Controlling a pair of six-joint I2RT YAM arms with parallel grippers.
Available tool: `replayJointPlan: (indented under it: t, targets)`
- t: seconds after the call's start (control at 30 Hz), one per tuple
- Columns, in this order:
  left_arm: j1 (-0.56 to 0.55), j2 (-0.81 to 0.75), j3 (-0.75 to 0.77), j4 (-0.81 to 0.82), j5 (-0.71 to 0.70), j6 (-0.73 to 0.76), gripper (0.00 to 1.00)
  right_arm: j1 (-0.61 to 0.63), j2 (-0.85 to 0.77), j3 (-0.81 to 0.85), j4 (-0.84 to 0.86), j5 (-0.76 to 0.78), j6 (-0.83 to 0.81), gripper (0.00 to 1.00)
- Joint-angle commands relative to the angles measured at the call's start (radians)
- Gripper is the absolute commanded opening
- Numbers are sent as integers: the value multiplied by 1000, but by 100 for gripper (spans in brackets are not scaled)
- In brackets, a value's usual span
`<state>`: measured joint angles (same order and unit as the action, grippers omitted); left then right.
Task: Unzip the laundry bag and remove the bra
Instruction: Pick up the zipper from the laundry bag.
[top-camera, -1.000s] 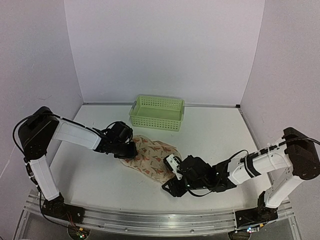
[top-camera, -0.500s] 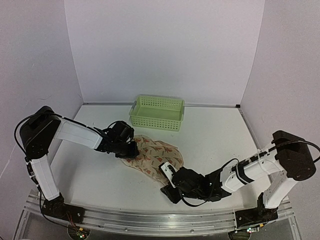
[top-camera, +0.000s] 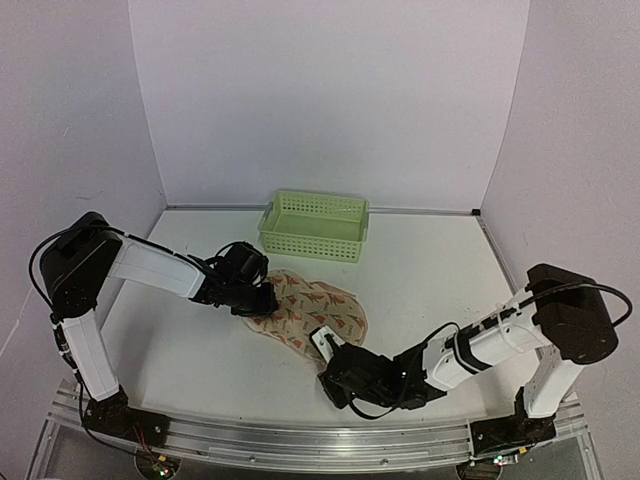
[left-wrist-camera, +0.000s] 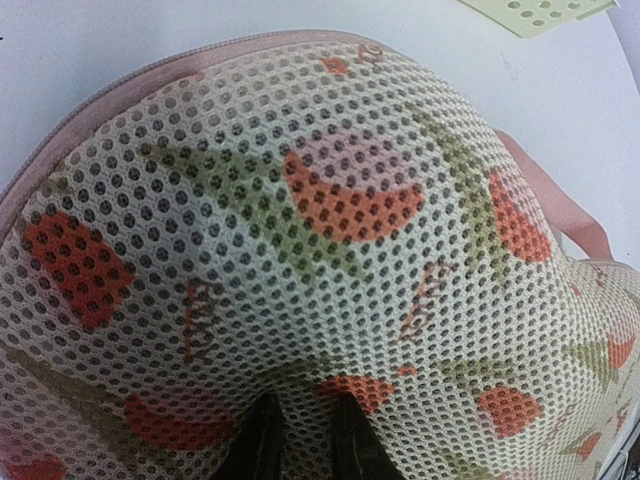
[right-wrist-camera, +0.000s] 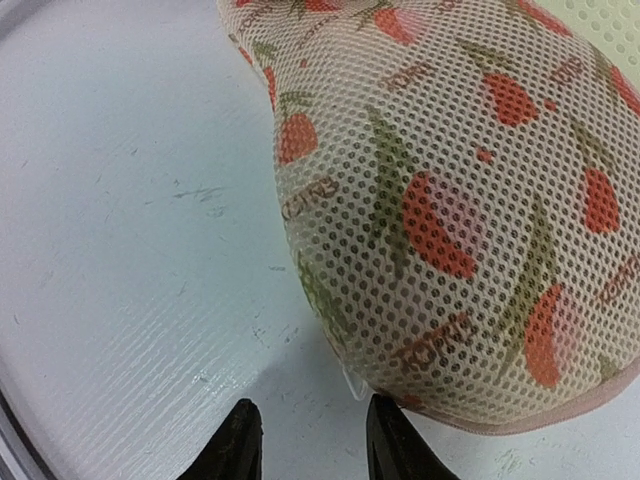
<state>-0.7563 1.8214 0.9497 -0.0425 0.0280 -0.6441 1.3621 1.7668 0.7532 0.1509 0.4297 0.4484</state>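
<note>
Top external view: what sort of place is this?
Probably a lab robot cell: blank white walls box in the table, and two arms stand on an aluminium rail; props: laundry bag, basket.

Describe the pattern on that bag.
Cream mesh bag printed with red-orange shapes and green leaves; clearest in left wrist view.

White link shells (top-camera: 150, 268), bulky black joints (top-camera: 72, 262), looping black cables (top-camera: 445, 325), black pincer fingertips (right-wrist-camera: 243, 438).

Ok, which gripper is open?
The right gripper: bare table shows between its spread fingers, beside the laundry bag. The left gripper has its fingers close together against the mesh.
</note>
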Motion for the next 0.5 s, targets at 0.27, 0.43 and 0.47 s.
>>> replayJointPlan:
  t: [0.27,0.43,0.47]
  targets:
    - [-6,70,-37,-154,55,-3,19,2,66,73,-28,92,-20,30]
    - [-6,69,-40,-154,59,-3,19,0,92,98,-55,125,-21,27]
    - [-6,70,-40,-153,59,-3,19,0,99,103,-57,130,-24,26]
